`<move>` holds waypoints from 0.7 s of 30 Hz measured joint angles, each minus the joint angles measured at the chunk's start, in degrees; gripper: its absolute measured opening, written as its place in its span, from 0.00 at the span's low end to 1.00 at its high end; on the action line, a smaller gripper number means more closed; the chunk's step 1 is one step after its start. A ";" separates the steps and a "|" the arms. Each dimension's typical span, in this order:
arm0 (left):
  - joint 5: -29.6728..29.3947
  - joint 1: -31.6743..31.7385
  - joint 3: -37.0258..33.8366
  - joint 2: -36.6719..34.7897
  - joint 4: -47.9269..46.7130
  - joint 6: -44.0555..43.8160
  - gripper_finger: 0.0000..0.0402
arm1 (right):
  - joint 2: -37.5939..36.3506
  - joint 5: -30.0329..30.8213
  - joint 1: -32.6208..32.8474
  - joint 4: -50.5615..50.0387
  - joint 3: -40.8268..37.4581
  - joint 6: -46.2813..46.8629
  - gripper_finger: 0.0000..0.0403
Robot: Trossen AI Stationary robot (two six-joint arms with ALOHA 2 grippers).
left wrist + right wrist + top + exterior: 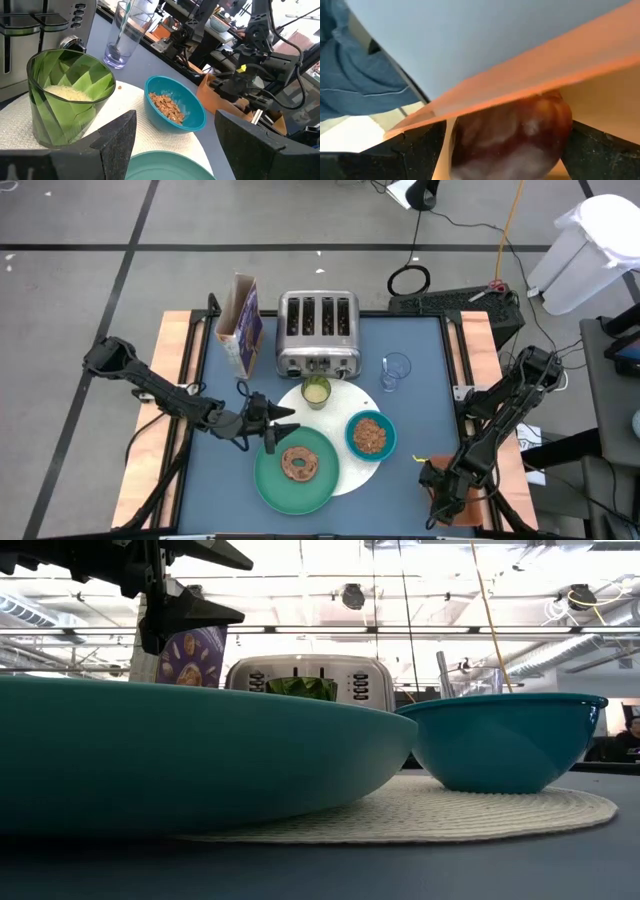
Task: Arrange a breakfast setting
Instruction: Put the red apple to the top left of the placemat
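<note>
A white round mat (352, 478) bears a green plate (270, 480) with a brown ring pastry (299, 464), a teal bowl (370, 435) of cereal and a yellow-green cup (316, 391). A clear glass (396, 371) stands beyond the mat, a thin stem (122, 25) standing inside it. My left gripper (285, 420) is open and empty above the plate's far rim, pointing right; it also shows in the left wrist view (175, 120). My right gripper (440, 500) reaches down into an orange container at the near right; its fingers stand on both sides of a dark red fruit (510, 140). My right gripper has a finger (420, 150) on either side of the dark red fruit inside the orange container. I cannot tell whether the fingers touch it.
A silver four-slot toaster (318, 332) and a purple cereal box (240, 323) stand at the far side. The orange container (220, 95) sits at the near right corner. Wooden side rails (170, 380) border the blue table top.
</note>
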 joint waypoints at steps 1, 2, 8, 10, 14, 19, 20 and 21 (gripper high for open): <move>0.00 -0.01 0.00 0.00 0.00 0.01 0.68 | 0.00 -0.02 0.00 0.92 -0.28 0.00 0.84; 0.00 -0.01 0.00 0.00 0.00 0.05 0.68 | 0.00 -0.02 0.00 1.63 -0.52 -0.01 0.84; 0.00 0.01 0.00 0.00 0.00 0.14 0.68 | 0.00 -0.02 0.00 4.10 -1.18 -0.28 0.84; 0.00 0.00 0.00 0.00 0.00 0.40 0.68 | 0.00 -0.02 0.00 4.08 -1.20 -0.39 0.84; -0.07 0.00 0.00 0.00 0.00 0.54 0.68 | 0.00 -0.02 0.00 4.04 -1.20 0.03 0.84; -0.09 0.01 0.00 0.00 0.00 0.54 0.68 | 0.00 -0.02 0.00 3.96 -1.20 0.13 0.79; -0.11 0.01 0.00 0.00 0.00 0.54 0.68 | 0.00 -0.04 0.00 3.95 -1.20 0.16 0.77; -0.11 0.01 0.00 0.00 0.00 0.54 0.68 | 0.00 -0.09 0.00 3.97 -1.20 0.21 0.75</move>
